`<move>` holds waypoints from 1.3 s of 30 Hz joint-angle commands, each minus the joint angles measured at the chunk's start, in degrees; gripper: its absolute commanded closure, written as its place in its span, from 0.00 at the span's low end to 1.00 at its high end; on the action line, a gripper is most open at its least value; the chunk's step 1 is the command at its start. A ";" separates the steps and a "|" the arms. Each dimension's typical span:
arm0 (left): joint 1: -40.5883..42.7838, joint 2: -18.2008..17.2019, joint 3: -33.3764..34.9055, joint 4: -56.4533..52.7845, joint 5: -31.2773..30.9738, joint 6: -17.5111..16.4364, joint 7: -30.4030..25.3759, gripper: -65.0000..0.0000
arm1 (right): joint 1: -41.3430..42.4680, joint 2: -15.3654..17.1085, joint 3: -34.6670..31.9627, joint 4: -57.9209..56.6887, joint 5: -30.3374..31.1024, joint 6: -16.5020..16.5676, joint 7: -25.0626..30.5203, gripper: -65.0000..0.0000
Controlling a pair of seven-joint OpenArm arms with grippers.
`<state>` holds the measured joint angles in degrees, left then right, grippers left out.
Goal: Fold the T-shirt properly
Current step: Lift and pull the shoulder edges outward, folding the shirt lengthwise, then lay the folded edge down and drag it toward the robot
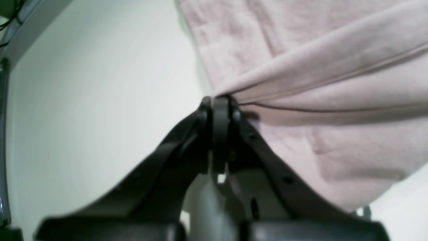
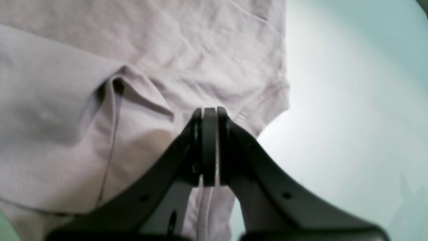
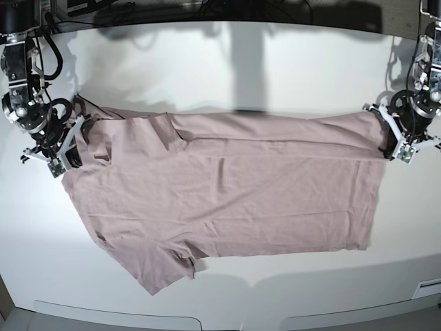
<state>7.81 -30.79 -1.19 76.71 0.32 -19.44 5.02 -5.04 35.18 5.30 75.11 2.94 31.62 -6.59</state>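
The dusty-pink T-shirt lies across the white table, its far long side folded over toward the middle. My left gripper, at the right of the base view, is shut on the shirt's hem corner. In the left wrist view the cloth stretches away taut from the closed jaws. My right gripper, at the left of the base view, is shut on the shirt's shoulder end. In the right wrist view the jaws pinch the cloth by a sleeve hem. One sleeve lies flat at the front.
The table's front edge runs along the bottom of the base view. Cables and dark equipment sit beyond the far edge. Both arm bases stand at the table's left and right ends.
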 commanded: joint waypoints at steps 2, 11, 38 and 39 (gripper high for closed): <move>-2.38 -0.26 -0.57 -1.49 0.44 0.26 -1.88 1.00 | 2.91 0.00 0.55 -0.90 -1.25 0.31 0.98 1.00; -7.76 2.75 -0.55 -6.86 6.32 -2.60 -2.08 1.00 | 8.50 -3.41 0.50 -4.74 -4.68 2.62 0.44 1.00; -4.76 -10.88 -0.55 1.33 -26.25 -2.93 11.69 0.89 | 8.98 3.67 0.68 2.23 23.91 6.38 -18.82 1.00; -4.33 -10.08 -0.55 2.58 -27.78 -2.91 12.79 1.00 | 8.98 3.21 0.68 2.49 25.81 6.38 -20.26 1.00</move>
<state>4.14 -39.64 -1.13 78.52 -27.07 -22.44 18.98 3.01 37.19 5.48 76.82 28.56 38.00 -27.83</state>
